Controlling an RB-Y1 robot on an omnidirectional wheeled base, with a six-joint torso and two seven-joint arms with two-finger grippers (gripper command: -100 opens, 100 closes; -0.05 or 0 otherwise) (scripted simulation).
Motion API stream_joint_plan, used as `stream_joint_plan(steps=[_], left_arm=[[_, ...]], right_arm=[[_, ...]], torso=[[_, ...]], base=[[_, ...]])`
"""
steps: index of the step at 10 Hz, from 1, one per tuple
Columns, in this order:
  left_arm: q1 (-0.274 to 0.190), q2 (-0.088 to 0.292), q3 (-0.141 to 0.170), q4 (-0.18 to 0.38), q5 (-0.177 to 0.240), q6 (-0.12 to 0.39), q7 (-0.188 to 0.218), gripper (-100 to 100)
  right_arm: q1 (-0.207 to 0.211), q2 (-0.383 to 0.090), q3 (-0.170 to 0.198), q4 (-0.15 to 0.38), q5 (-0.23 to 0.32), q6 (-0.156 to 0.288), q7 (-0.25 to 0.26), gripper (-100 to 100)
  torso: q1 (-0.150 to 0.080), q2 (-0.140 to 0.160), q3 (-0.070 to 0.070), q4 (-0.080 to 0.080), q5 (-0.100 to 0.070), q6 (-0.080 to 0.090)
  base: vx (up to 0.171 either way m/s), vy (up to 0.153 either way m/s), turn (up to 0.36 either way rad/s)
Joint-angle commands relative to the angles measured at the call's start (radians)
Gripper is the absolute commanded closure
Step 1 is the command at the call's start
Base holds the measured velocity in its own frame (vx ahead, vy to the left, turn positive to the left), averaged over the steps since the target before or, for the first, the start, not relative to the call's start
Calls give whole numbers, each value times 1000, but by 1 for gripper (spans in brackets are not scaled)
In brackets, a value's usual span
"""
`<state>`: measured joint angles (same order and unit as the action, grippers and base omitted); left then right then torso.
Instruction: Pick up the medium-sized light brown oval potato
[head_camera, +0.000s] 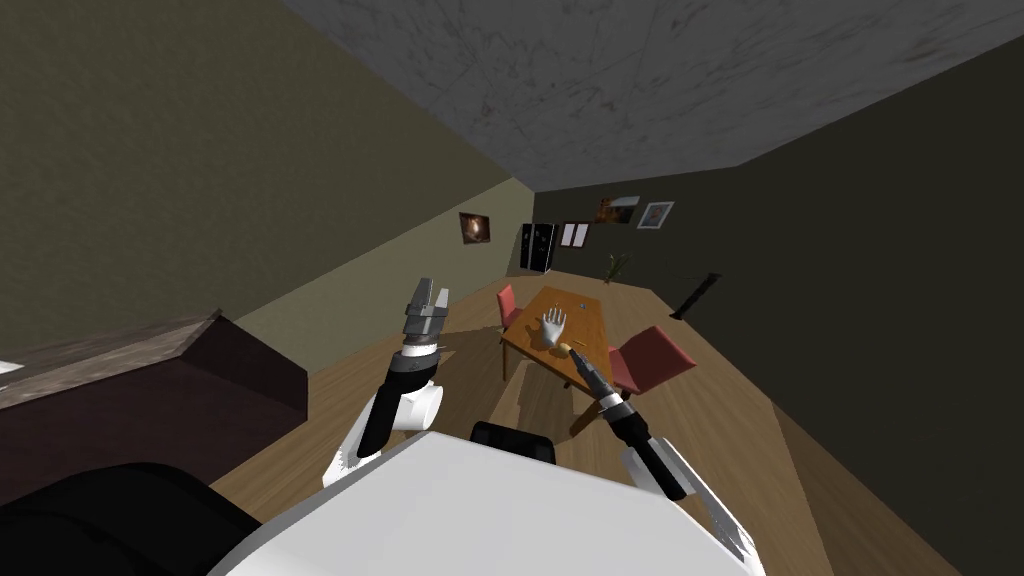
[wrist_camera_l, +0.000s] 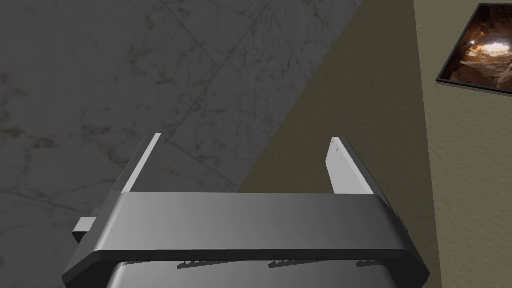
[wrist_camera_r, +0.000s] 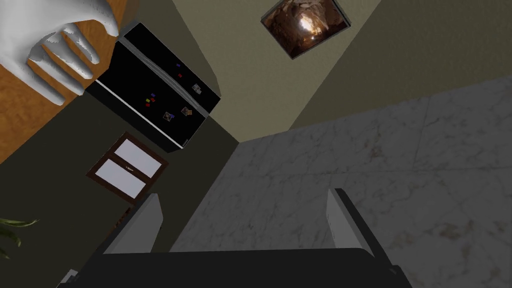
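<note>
A small light brown potato (head_camera: 565, 348) lies on the wooden table (head_camera: 575, 315) near its front edge, next to a white hand-shaped figure (head_camera: 553, 326). My right gripper (head_camera: 579, 363) reaches out just short of the potato; in the right wrist view this gripper (wrist_camera_r: 245, 194) stands open with nothing between its fingers, and the white hand figure (wrist_camera_r: 60, 45) and a strip of table (wrist_camera_r: 20, 115) lie off to one side. My left gripper (head_camera: 432, 290) is raised well to the left of the table, and in its wrist view it (wrist_camera_l: 245, 137) is open and empty.
Two red chairs flank the table, one at its left (head_camera: 509, 303) and one at its right front (head_camera: 650, 358). A dark counter with a stone top (head_camera: 130, 385) stands at my left. A black fridge (head_camera: 536, 247) and a plant (head_camera: 616, 266) stand by the far wall.
</note>
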<state>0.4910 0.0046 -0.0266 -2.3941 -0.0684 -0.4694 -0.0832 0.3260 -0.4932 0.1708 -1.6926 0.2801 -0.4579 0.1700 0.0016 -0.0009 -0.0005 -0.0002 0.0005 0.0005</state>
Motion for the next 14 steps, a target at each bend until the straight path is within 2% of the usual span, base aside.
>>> stream_joint_plan(steps=[1, 2, 3, 4, 5, 6, 7, 8, 9, 10, 11, 14], left_arm=[[0, 0, 0, 0, 0, 0, 0, 0], [0, 0, 0, 0, 0, 0, 0, 0], [0, 0, 0, 0, 0, 0, 0, 0], [0, 0, 0, 0, 0, 0, 0, 0], [0, 0, 0, 0, 0, 0, 0, 0], [0, 0, 0, 0, 0, 0, 0, 0], [0, 0, 0, 0, 0, 0, 0, 0], [0, 0, 0, 0, 0, 0, 0, 0], [0, 0, 0, 0, 0, 0, 0, 0], [0, 0, 0, 0, 0, 0, 0, 0], [0, 0, 0, 0, 0, 0, 0, 0], [0, 0, 0, 0, 0, 0, 0, 0]], right_arm=[[-27, -33, 16, 50, 30, 9, 30, -100], [-27, -33, 16, 84, 30, 9, 30, -100], [-51, -64, 33, 118, 60, 21, 60, -100], [-51, -64, 33, 153, 60, 21, 60, -100], [-74, -93, 51, 190, 91, 33, 91, -100], [-74, -93, 51, 223, 91, 33, 91, -100], [-74, -93, 51, 226, 91, 33, 91, -100], [-96, -121, 69, 267, 122, 46, 121, -100], [-96, -121, 69, 290, 122, 46, 121, -100], [-118, -148, 87, 321, 152, 58, 151, -100], [-118, -148, 87, 357, 152, 58, 151, -100], [-160, -196, 126, 487, 213, 82, 210, -100]], torso=[[0, 0, 0, 0, 0, 0], [1, 0, 0, 0, 0, -1], [1, 0, 0, 0, 0, 0], [2, -1, -1, 0, 0, -1], [2, -1, -1, 0, 0, 0], [4, -1, -1, 0, 1, -1], [3, -1, 0, 0, 1, 0], [1, 0, 0, 0, 0, 0], [1, 0, 0, 0, 0, 0], [1, 0, 0, 0, 0, 0], [3, -1, 0, 0, 1, 0], [2, 0, 0, 0, 1, 0]], base=[[18, 55, 144], [22, 52, 85], [35, 67, 110], [31, 64, 70], [33, 89, 140], [29, 78, 74], [13, 32, -7], [17, 46, 146], [23, 48, 87], [30, 86, 112], [22, 77, 82], [20, 63, 121]])
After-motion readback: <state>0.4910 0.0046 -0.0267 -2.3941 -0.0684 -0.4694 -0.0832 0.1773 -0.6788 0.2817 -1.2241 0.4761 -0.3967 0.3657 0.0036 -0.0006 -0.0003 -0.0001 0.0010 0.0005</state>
